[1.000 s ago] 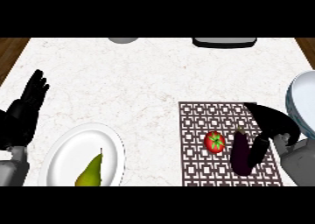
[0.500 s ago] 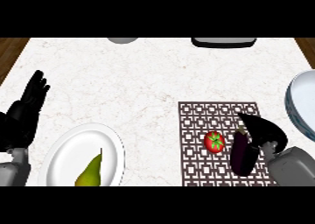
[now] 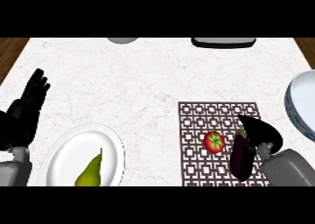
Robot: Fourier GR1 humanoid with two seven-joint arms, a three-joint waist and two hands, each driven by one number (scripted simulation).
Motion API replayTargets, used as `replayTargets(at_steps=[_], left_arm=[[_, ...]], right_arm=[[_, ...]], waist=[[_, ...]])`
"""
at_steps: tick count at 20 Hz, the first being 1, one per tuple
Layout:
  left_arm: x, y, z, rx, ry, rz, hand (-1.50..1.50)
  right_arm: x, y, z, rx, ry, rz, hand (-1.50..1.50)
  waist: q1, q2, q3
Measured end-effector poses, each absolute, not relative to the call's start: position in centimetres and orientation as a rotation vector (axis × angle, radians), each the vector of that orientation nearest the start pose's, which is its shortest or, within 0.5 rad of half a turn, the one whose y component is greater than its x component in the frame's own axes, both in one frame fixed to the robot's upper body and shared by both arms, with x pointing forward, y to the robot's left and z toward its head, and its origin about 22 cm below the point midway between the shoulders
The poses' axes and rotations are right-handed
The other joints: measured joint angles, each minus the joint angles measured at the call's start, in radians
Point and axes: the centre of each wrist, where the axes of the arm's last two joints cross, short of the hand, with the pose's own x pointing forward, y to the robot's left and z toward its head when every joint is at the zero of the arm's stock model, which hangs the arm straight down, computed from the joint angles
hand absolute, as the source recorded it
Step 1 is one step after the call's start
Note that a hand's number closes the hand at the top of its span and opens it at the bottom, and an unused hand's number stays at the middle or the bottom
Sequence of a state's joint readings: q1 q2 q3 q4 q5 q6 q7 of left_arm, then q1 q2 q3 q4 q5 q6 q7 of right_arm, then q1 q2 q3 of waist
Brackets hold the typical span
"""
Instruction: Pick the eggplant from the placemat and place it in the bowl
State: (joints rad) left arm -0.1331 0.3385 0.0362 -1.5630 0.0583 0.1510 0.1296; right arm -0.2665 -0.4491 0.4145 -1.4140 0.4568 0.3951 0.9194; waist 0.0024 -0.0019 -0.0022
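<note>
Grey forearms [image 3: 290,168] end in black (fingered) hands [image 3: 26,114].

— Where's the long, glossy dark-purple eggplant [image 3: 242,154]?

— Lying lengthwise on the brown lattice-patterned placemat [image 3: 197,131], near its right edge, stem end pointing away.

— And the wide, pale blue-white bowl [image 3: 305,105]?

— At the right edge, upright, partly cut off.

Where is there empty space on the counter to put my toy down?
The biggest bare patch is the middle of the counter, between the left robot hand and the placemat. The strip between the plate and placemat is narrower. The placemat's right side is crowded: tomato, eggplant, right robot hand, bowl.
</note>
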Motion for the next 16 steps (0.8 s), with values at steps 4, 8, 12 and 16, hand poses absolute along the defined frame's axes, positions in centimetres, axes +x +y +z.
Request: replayTargets(at_steps=[4, 8, 12, 16], left_arm=[[27.6, 30.3, 5.6, 0.324, -1.573, -0.067, 0.0], [28.0, 30.4, 6.0, 0.323, -1.572, -0.073, 0.0], [27.9, 30.4, 6.0, 0.323, -1.577, -0.075, 0.0], [27.4, 30.2, 6.1, 0.32, -1.572, -0.072, 0.0]], right_arm=[[29.0, -23.4, 1.8, -0.68, -0.46, 1.064, 1.5], [29.5, -24.1, 1.3, -0.663, -0.485, 1.085, 1.5], [29.6, -23.9, 0.6, -0.674, -0.499, 1.072, 1.5], [29.9, -24.1, 0.3, -0.687, -0.509, 1.076, 1.5]], waist=[[0.0, -0.003, -0.005], [-0.001, -0.011, -0.013], [-0.003, -0.015, -0.022], [-0.002, -0.017, -0.023]])
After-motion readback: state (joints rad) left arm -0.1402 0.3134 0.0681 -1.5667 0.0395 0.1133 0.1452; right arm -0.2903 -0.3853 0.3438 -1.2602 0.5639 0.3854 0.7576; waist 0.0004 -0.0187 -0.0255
